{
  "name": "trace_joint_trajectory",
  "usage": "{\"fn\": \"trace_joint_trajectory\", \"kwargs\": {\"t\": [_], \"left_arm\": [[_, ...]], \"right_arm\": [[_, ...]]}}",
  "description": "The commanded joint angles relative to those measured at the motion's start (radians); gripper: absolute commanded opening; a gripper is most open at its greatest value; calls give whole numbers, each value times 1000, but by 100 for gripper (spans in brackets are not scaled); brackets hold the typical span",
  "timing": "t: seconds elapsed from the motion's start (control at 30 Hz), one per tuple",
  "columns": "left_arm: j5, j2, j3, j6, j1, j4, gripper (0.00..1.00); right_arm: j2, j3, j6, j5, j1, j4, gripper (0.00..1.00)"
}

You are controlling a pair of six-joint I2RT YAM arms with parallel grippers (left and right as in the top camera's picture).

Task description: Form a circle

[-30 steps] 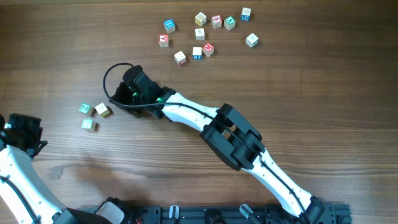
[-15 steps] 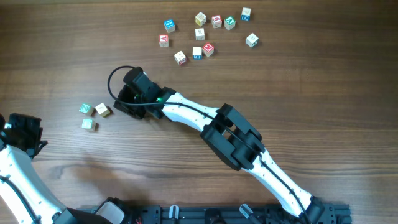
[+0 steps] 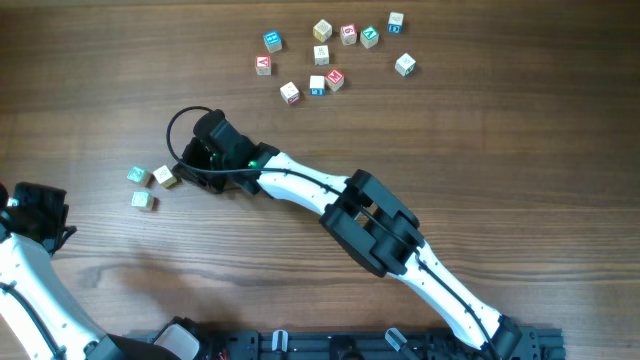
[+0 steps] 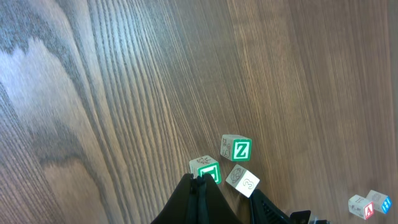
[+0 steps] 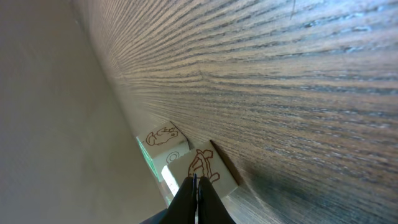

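Looking at your right gripper [image 5: 194, 186]: the jaws are pressed together with nothing between them. The tips sit low over the table [image 3: 480, 130], and the three cubes [image 3: 148, 184] lie right ahead of them. The nearest cube [image 5: 203, 168], with a brown drawing on top, is just past the tips; can't tell if it touches. A second cube [image 5: 163, 139] sits just beyond it, further from the tool. There's no ring, just a loose bunch; from above the cubes are close together but apart. Your left gripper [image 4: 200, 188] is also closed and empty, well apart from the right one at the near left table edge. The same bunch lies in front of its tips, with the Z cube [image 4: 236, 150] furthest out. The scattered cubes [image 3: 330, 55] are well behind the right gripper, toward the far side of the table.
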State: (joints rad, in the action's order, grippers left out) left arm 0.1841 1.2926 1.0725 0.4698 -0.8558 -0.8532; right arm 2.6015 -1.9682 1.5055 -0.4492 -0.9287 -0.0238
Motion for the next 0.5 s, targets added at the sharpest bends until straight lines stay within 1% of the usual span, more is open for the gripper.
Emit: {"fn": "trace_joint_trajectory", "kwargs": {"t": [0.0, 0.13, 0.47], "left_arm": [[9, 5, 7, 10, -4, -1, 4], [9, 5, 7, 10, -4, -1, 5], [9, 5, 7, 10, -4, -1, 5]], "right_arm": [[26, -18, 17, -21, -8, -10, 5], [26, -18, 43, -25, -11, -12, 5], [26, -18, 47, -38, -15, -38, 4]]}}
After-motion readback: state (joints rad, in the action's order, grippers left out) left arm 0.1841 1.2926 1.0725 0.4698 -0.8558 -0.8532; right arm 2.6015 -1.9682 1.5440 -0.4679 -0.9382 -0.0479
